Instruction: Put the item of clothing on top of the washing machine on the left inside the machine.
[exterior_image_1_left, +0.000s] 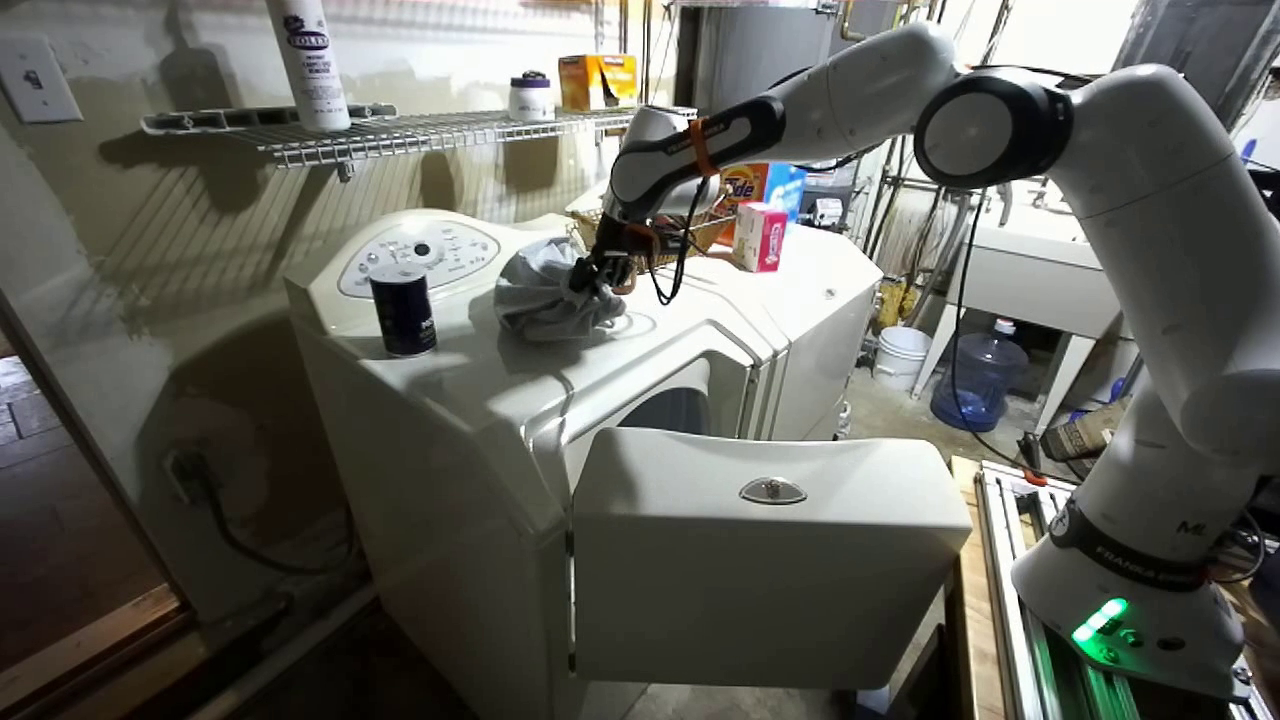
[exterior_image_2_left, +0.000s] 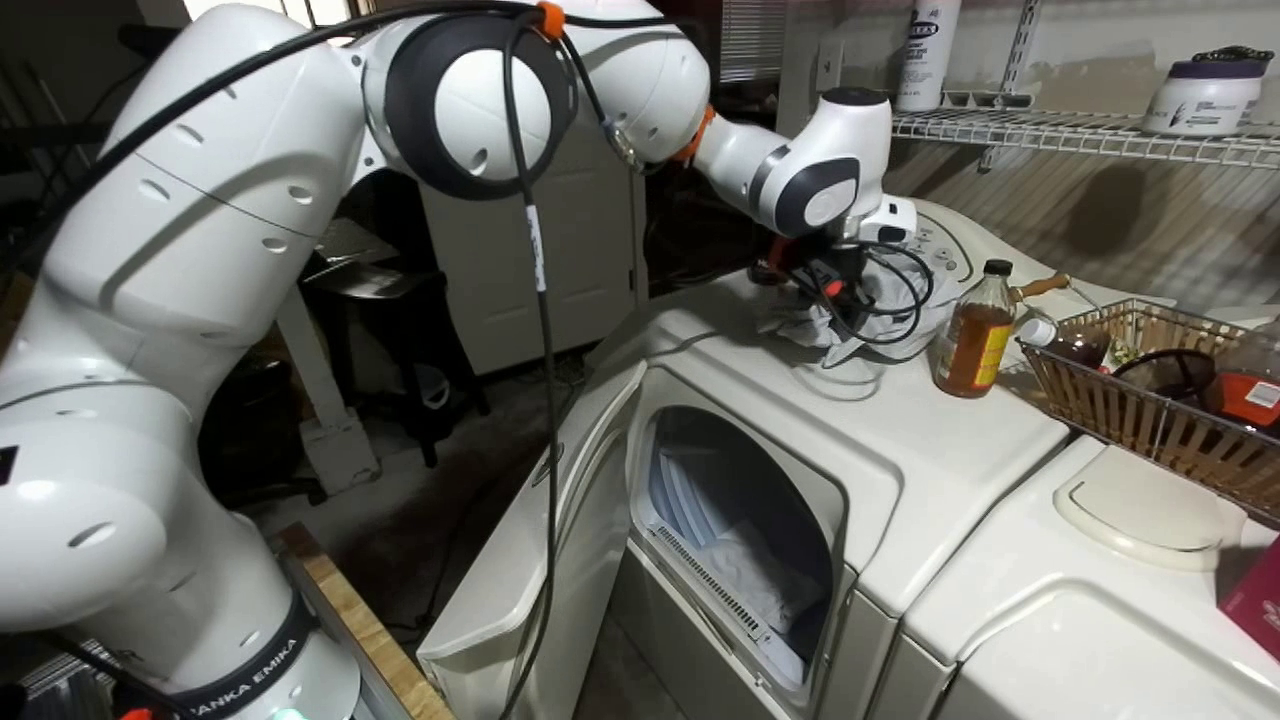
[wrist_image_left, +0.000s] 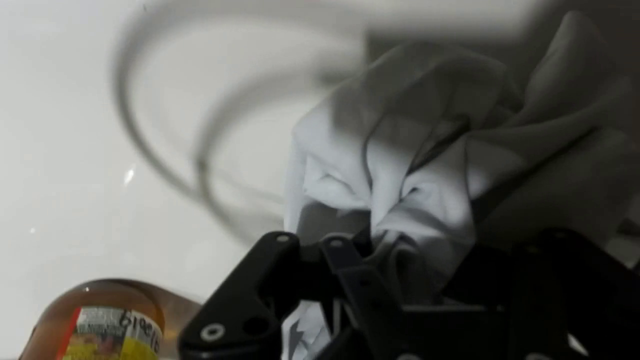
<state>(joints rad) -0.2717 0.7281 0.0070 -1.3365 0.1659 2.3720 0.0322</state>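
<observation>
The tool (exterior_image_1_left: 590, 276) has a tight grip on the grey clothing (exterior_image_1_left: 540, 298), clenched round a bunched-up bit of it; the crumpled lump is up on top of the washing machine (exterior_image_1_left: 430, 470), near the control panel (exterior_image_1_left: 458, 246) with its black knob (exterior_image_1_left: 421, 249); in the wrist view the folds pinch together between the fingers (wrist_image_left: 362, 285) (pretty dim over there, so one finger is mostly a dark blur). The robot arm (exterior_image_1_left: 1150, 180) stands in front of the washing machine and reaches over its top; the door (exterior_image_1_left: 770, 590) hangs wide open off the machine's front in both exterior views; in an exterior view you can look right into the drum (exterior_image_2_left: 770, 470), where there's a crumpled white bundle (exterior_image_2_left: 762, 572).

Also on top of the washing machine, a dark canister (exterior_image_1_left: 403, 318) stands upright near the side edge; a bottle of amber liquid (exterior_image_2_left: 973, 345) is upright too, just beside the clothing; right next to the washing machine there's a second white appliance (exterior_image_2_left: 1110, 640); a pink box (exterior_image_1_left: 762, 240) is sitting on it, and a slatted basket (exterior_image_2_left: 1150, 425) is toward the back. Above the washing machine runs a wire shelf (exterior_image_1_left: 440, 136), holding a white bottle (exterior_image_1_left: 318, 80), a purple-lidded jar (exterior_image_1_left: 532, 100) and an orange box (exterior_image_1_left: 598, 84); on the floor (exterior_image_1_left: 880, 430) well apart from the washing machine there's a white bucket (exterior_image_1_left: 900, 360) next to a blue water jug (exterior_image_1_left: 975, 385).
</observation>
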